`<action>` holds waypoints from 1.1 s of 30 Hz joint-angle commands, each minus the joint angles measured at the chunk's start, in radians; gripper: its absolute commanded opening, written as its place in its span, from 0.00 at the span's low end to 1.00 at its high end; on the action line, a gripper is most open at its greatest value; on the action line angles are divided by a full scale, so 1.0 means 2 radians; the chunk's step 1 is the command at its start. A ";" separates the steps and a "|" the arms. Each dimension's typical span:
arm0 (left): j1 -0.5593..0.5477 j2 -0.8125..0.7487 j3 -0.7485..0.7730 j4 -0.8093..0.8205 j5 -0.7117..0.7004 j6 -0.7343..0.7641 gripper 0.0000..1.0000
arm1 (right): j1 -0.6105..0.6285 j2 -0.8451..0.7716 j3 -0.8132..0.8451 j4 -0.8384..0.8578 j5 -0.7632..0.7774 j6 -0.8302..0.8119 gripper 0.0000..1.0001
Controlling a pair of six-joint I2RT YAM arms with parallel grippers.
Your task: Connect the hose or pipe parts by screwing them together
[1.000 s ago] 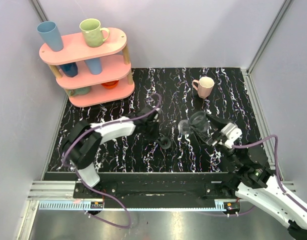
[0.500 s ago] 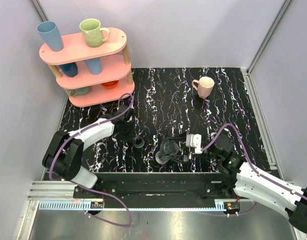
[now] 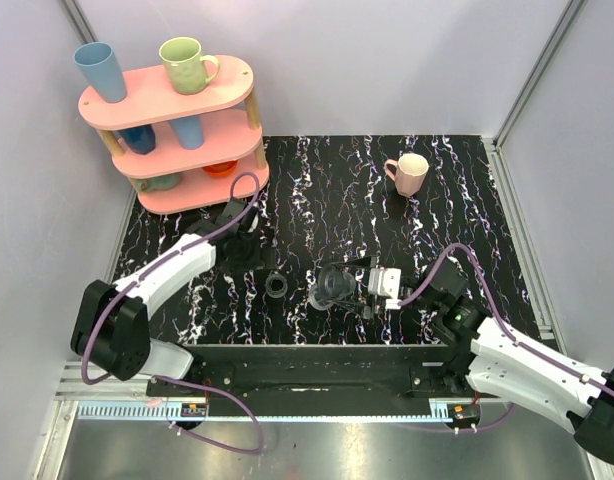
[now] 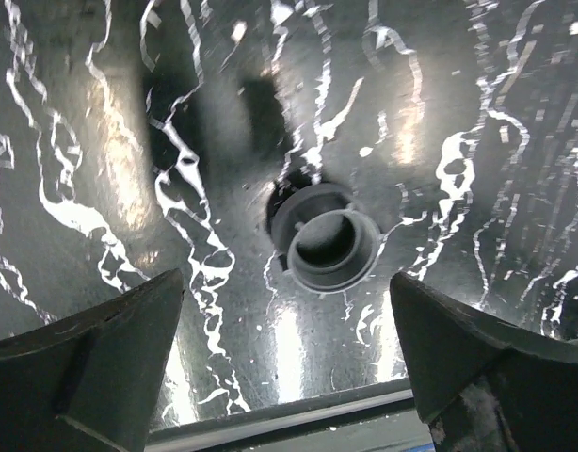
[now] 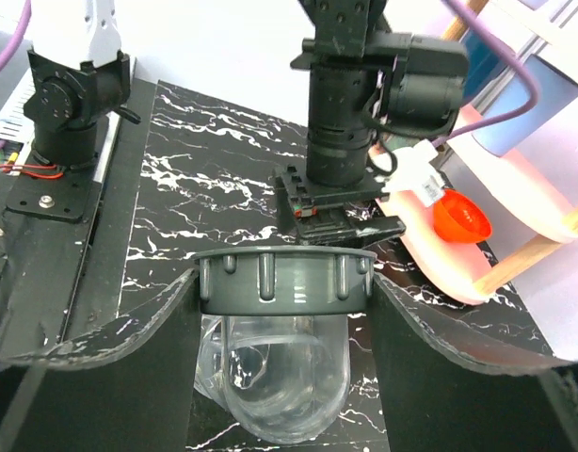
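The left gripper (image 4: 287,282) has its two fingers (image 4: 91,358) spread far apart, and nothing is between them. It hangs over the small ring fitting (image 4: 325,247). The ring sits by itself on the black table (image 3: 337,190) with its round hole facing up. Seen from above, the ring lies near the front of the table, a bit left of the middle, just beside the left gripper. The right gripper (image 5: 284,311) squeezes the see-through grey tube (image 5: 284,386). Its two fingers press on the tube from both sides, right on the tube's thick grey collar (image 5: 284,281), which has little ridges on it. The tube is to the right of the ring, close to it but not touching it. The two parts are not joined. I cannot tell if the tube touches the table. A pink mug (image 3: 412,172) stands far back on the right. A pink shelf (image 3: 147,100) with cups (image 3: 187,62) on it is in the back left corner.
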 commanded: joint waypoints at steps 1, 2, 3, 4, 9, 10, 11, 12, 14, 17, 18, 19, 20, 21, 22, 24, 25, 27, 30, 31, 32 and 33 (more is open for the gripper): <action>-0.008 0.004 0.053 -0.006 0.035 0.066 0.96 | -0.007 0.011 0.030 0.016 -0.001 -0.014 0.22; -0.013 0.014 0.060 -0.012 0.034 0.069 0.96 | -0.007 0.009 0.031 0.016 0.001 -0.013 0.22; -0.025 0.032 0.066 -0.016 0.032 0.074 0.96 | -0.008 0.010 0.030 0.016 0.004 -0.012 0.22; -0.032 0.044 0.077 -0.024 0.030 0.076 0.96 | -0.008 0.005 0.030 0.015 0.006 -0.012 0.22; -0.059 0.100 0.100 -0.038 0.009 0.066 0.93 | -0.008 -0.009 0.021 0.010 0.021 -0.011 0.22; -0.059 0.110 0.103 -0.036 0.009 0.066 0.91 | -0.008 -0.012 0.020 0.008 0.022 -0.010 0.22; -0.059 0.114 0.104 -0.035 0.007 0.066 0.90 | -0.007 -0.015 0.018 0.006 0.023 -0.010 0.22; -0.059 0.117 0.107 -0.035 0.006 0.066 0.89 | -0.007 -0.017 0.016 0.005 0.025 -0.010 0.22; -0.059 0.124 0.108 -0.035 0.006 0.066 0.86 | -0.007 -0.023 0.013 0.004 0.027 -0.010 0.22; -0.059 0.128 0.107 -0.035 0.005 0.071 0.83 | -0.007 -0.027 0.011 0.004 0.032 -0.009 0.22; -0.059 0.129 0.105 -0.035 0.007 0.076 0.82 | -0.007 -0.028 0.011 0.004 0.034 -0.009 0.22; -0.059 0.129 0.101 -0.033 0.010 0.077 0.82 | -0.007 -0.029 0.010 0.004 0.036 -0.010 0.22; -0.059 0.130 0.100 -0.032 0.014 0.079 0.82 | -0.007 -0.030 0.010 0.004 0.037 -0.010 0.22; -0.060 0.132 0.098 -0.032 0.014 0.080 0.82 | -0.007 -0.031 0.010 0.004 0.040 -0.011 0.22; -0.061 0.133 0.098 -0.030 0.014 0.081 0.81 | -0.007 -0.031 0.009 0.004 0.041 -0.012 0.22; -0.062 0.140 0.100 -0.030 0.015 0.081 0.77 | -0.007 -0.032 0.010 0.004 0.042 -0.013 0.21; -0.062 0.142 0.101 -0.029 0.016 0.080 0.76 | -0.008 -0.032 0.010 0.004 0.042 -0.013 0.22; -0.064 0.144 0.101 -0.027 0.017 0.079 0.70 | -0.007 -0.031 0.010 0.004 0.042 -0.012 0.21; -0.066 0.144 0.100 -0.026 0.015 0.079 0.65 | -0.007 -0.031 0.007 0.002 0.043 -0.011 0.22; -0.066 0.143 0.099 -0.026 0.017 0.079 0.65 | -0.007 -0.031 0.007 0.002 0.043 -0.010 0.22; -0.066 0.143 0.098 -0.026 0.016 0.079 0.64 | -0.007 -0.032 0.006 0.002 0.043 -0.010 0.22; -0.066 0.143 0.097 -0.026 0.015 0.079 0.62 | -0.008 -0.032 0.006 0.002 0.044 -0.010 0.22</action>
